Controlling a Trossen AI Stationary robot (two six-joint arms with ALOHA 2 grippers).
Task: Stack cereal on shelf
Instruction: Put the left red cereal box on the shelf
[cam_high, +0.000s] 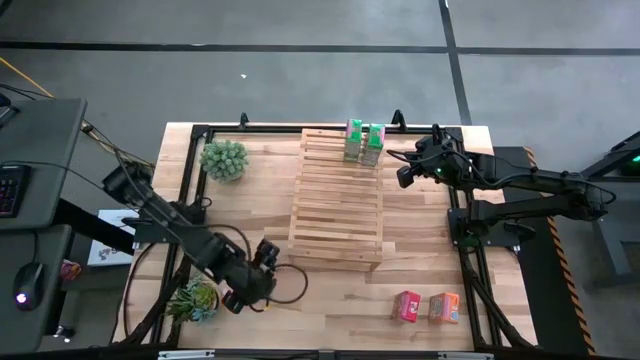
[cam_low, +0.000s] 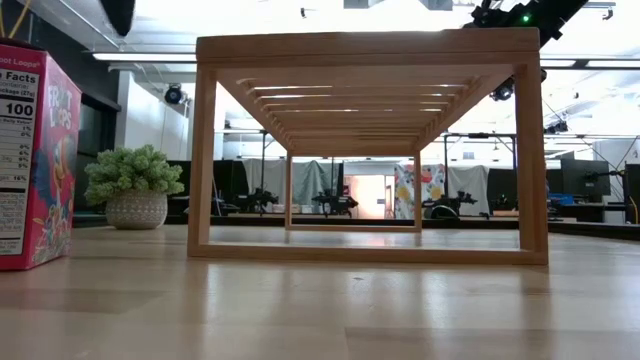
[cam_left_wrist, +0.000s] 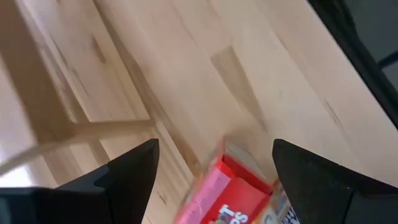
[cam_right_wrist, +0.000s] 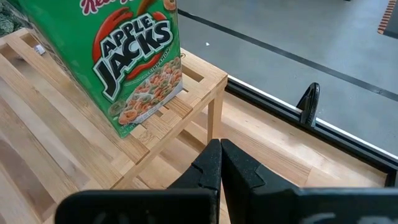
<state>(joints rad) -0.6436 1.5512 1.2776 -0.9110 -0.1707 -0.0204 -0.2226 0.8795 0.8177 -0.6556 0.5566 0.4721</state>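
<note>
The pale slatted shelf (cam_high: 335, 200) stands on the table's middle. Two green cereal boxes (cam_high: 362, 142) stand upright on its far end; one shows in the right wrist view (cam_right_wrist: 130, 62), at the shelf's corner. A red-pink box (cam_high: 406, 306) and an orange box (cam_high: 444, 307) stand on the table at the near right. Another red-pink box stands on the table left of the shelf's near end. My left gripper (cam_high: 268, 262) is open and empty, left of the shelf's near end. Its wrist view (cam_left_wrist: 214, 168) looks toward the red-pink box (cam_left_wrist: 230, 193) left of the shelf. My right gripper (cam_high: 404, 175) is shut and empty, just right of the green boxes (cam_right_wrist: 221, 163).
A round potted plant (cam_high: 223, 158) stands at the far left and a second plant (cam_high: 195, 298) at the near left, close to my left arm. The black frame rails (cam_high: 465, 240) run along the table's edges. Bare tabletop lies between the shelf and the near-right boxes.
</note>
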